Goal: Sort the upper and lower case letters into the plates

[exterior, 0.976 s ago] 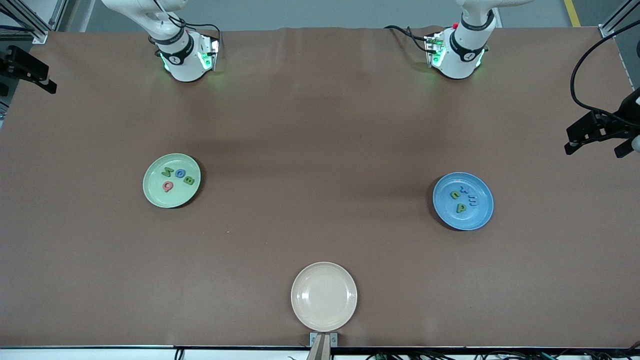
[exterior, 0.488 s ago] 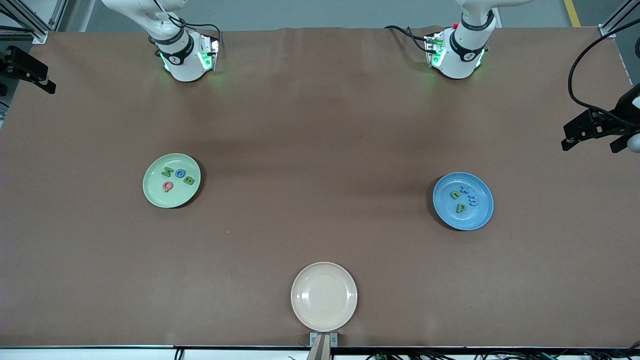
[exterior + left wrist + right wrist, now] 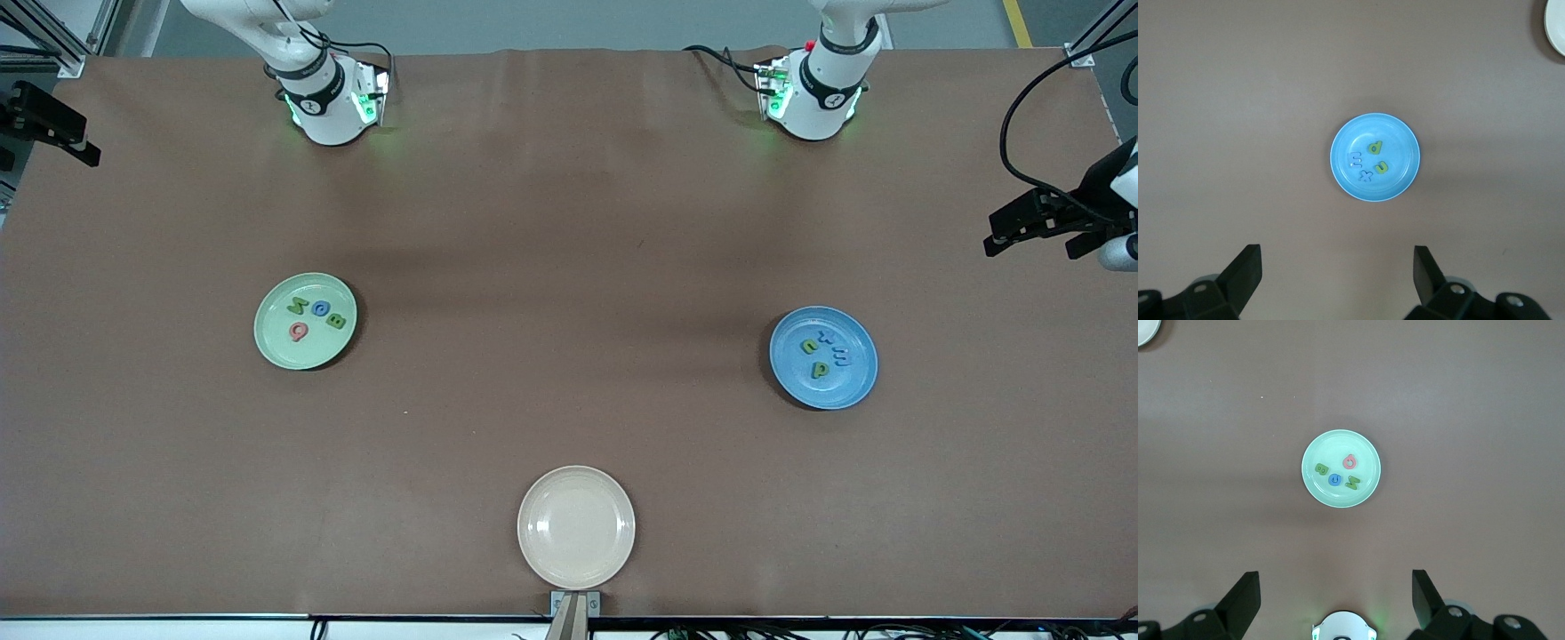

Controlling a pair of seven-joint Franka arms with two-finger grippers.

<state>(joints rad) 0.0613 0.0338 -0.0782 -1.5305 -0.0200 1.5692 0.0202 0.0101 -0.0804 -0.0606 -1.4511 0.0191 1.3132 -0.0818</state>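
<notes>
Brown table (image 3: 569,222) holding three round plates. Pale green plate (image 3: 305,321) toward the right arm's end of the table, carrying four toy letters: a green M-shaped letter (image 3: 298,307), a blue round letter (image 3: 320,309), a green B (image 3: 336,321) and a pinkish red Q-like letter (image 3: 299,332), grouped close together near the plate's middle. Blue plate (image 3: 823,357) toward the left arm's end, well apart from the green one, carrying four small letters: a green u-shaped letter (image 3: 811,347), a green p-shaped letter (image 3: 821,369), a blue x-shaped letter (image 3: 827,338) and a blue m-shaped letter (image 3: 843,358). Cream-beige plate (image 3: 576,527) nearer the front camera than both, at the table's edge midway between the arms' ends; no letters on it. No letters lie loose on the table. Left gripper (image 3: 1337,275) raised high over the tabletop at the left arm's end, fingers spread wide with nothing between them, its wrist view looking down on the blue plate. Right gripper (image 3: 1335,597) raised at the right arm's end of the table, fingers likewise spread wide and empty, its wrist view looking down on the pale green plate
</notes>
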